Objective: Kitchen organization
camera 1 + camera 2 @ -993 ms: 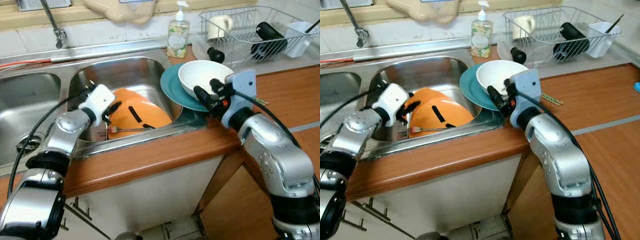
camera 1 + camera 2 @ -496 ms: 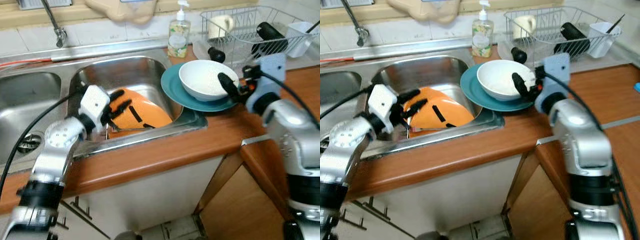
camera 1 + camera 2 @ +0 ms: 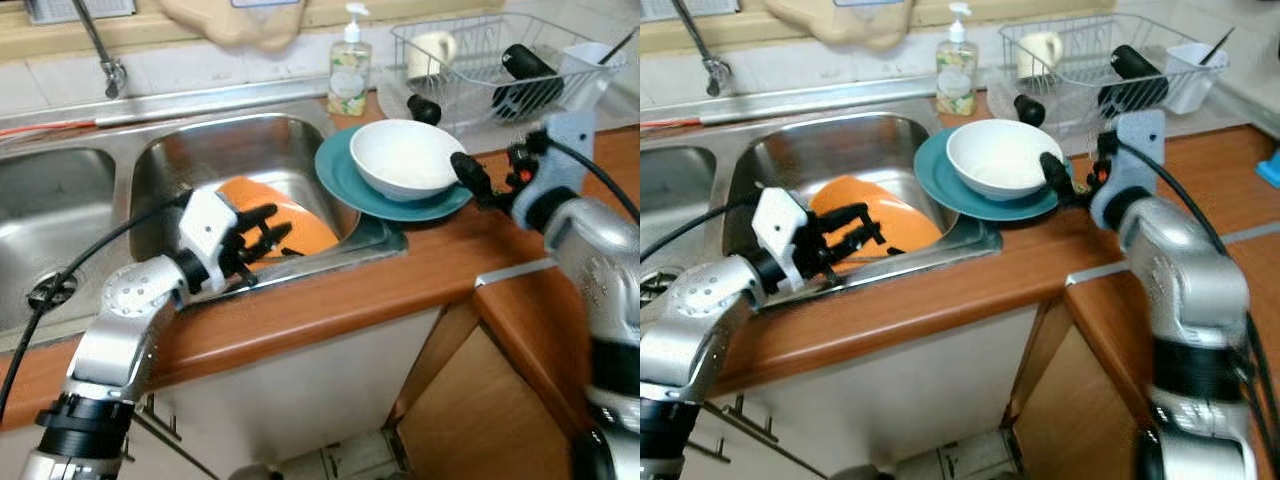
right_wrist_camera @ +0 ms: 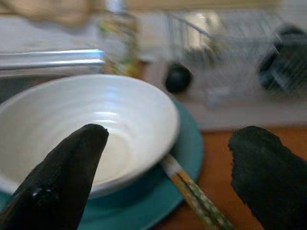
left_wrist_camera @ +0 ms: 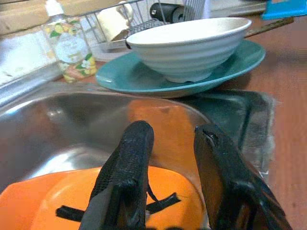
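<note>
A white bowl (image 3: 405,160) sits on a teal plate (image 3: 345,182) on the counter, at the sink's right rim. A pair of chopsticks (image 4: 192,196) rests on the plate beside the bowl. An orange plate (image 3: 300,222) with black marks leans inside the right sink basin (image 3: 230,150). My left gripper (image 3: 262,232) is open over the basin's front edge, its fingers (image 5: 129,167) above the orange plate with nothing between them. My right gripper (image 3: 485,175) hangs open just right of the bowl, close to its rim, holding nothing.
A wire dish rack (image 3: 480,60) with a mug, a black bottle and a white cup stands at the back right. A soap bottle (image 3: 348,75) and a tap (image 3: 100,50) are behind the sink. The wooden counter (image 3: 330,300) runs along the front, with a second basin (image 3: 50,210) at the left.
My left gripper has drawn back from the orange plate toward the sink's front edge. My right gripper has moved from the bowl's front to its right side and a little farther back.
</note>
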Robot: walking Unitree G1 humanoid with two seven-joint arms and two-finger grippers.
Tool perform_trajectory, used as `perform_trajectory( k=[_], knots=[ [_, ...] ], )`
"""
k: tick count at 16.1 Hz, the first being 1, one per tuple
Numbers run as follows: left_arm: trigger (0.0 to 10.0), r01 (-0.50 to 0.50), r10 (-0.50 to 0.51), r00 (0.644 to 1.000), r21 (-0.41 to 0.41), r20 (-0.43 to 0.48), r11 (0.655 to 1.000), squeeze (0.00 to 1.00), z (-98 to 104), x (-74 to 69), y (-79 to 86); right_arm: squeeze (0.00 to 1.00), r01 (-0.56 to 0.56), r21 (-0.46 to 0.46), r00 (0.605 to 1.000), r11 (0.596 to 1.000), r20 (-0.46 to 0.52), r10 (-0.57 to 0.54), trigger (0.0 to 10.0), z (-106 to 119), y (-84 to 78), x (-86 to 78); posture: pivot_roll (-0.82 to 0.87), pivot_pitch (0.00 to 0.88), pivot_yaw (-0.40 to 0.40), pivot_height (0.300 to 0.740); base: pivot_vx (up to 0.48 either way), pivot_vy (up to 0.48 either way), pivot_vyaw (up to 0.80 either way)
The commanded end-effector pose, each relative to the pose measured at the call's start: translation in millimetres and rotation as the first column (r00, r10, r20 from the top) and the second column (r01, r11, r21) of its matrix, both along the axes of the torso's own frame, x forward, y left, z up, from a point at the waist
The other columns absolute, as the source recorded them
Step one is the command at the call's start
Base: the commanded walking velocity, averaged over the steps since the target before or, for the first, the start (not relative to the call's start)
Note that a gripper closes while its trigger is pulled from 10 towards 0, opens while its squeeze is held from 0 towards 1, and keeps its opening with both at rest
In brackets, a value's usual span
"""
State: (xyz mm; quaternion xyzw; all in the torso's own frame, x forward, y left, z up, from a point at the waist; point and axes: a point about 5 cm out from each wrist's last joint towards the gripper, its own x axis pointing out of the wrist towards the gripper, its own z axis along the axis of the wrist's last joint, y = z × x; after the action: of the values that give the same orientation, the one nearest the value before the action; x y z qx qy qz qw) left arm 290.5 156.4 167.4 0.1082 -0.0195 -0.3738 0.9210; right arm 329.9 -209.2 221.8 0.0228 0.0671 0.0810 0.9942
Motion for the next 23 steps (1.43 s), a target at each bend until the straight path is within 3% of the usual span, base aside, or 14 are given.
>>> perform_trajectory(
  k=[1, 2, 5, 6, 8, 15, 20, 23],
  knots=[
    [10.0, 0.001, -0.001, 1.0, 0.005, 0.0, 1.0, 0.0, 2.4, -2.2, -1.7, 0.0, 0.036, 0.065, 0.999, 0.997, -0.039, -0.033, 10.0, 1.0, -2.0, 3.6, -0.05, 0.0, 0.023, 0.74, 0.0, 0.0, 0.0],
    [10.0, 0.007, -0.007, 1.0, 0.001, -0.01, 1.0, 0.0, 2.3, -4.0, -3.9, 0.0, 0.038, 0.134, 0.996, 0.99, -0.079, -0.028, 10.0, 1.3, 1.1, 7.1, -0.05, 0.0, 0.023, 0.74, 0.0, 0.0, 0.0],
    [10.0, 0.018, -0.018, 1.0, 0.002, -0.024, 1.0, 0.0, 0.0, -6.5, -8.5, 0.0, 0.043, 0.223, 0.987, 0.974, -0.161, -0.006, 10.0, -0.5, 7.0, 14.8, -0.05, 0.0, 0.022, 0.74, 0.0, 0.0, 0.0],
    [10.0, 0.02, -0.02, 0.999, 0.001, -0.026, 1.0, 0.0, 0.2, -6.9, -10.0, 0.0, 0.032, 0.265, 0.986, 0.964, -0.167, 0.013, 4.5, 2.2, 11.3, 17.9, -0.04, 0.0, 0.02, 0.74, 0.0, 0.0, 0.0],
    [10.0, 0.018, -0.018, 0.999, 0.0, -0.031, 1.0, 0.0, 0.9, -7.3, -10.8, 0.0, 0.034, 0.3, 0.977, 0.953, -0.21, 0.032, 0.3, 2.4, 16.3, 20.6, -0.04, 0.0, 0.02, 0.74, 0.0, 0.0, 0.0],
    [10.0, 0.03, -0.03, 0.998, 0.006, -0.05, 1.0, 0.0, 1.2, -9.7, -10.8, 0.0, 0.021, 0.418, 0.951, 0.908, -0.288, 0.111, 0.0, -4.5, 29.4, 24.1, -0.04, 0.0, 0.018, 0.74, 0.0, 0.0, 0.0],
    [10.0, 0.033, -0.032, 0.998, 0.025, -0.048, 0.999, 0.0, 1.1, -9.3, -10.9, 0.0, 0.011, 0.499, 0.947, 0.866, -0.283, 0.151, 0.0, -6.0, 36.9, 24.2, -0.03, 0.0, 0.019, 0.74, 0.0, 0.0, 0.0],
    [10.0, 0.031, -0.03, 0.999, 0.019, -0.046, 0.999, 0.0, 1.7, -8.6, -11.5, 0.0, 0.02, 0.507, 0.942, 0.862, -0.297, 0.154, 0.0, -8.8, 38.3, 22.9, -0.03, 0.0, 0.02, 0.74, 0.0, 0.0, 0.0]
  ],
)
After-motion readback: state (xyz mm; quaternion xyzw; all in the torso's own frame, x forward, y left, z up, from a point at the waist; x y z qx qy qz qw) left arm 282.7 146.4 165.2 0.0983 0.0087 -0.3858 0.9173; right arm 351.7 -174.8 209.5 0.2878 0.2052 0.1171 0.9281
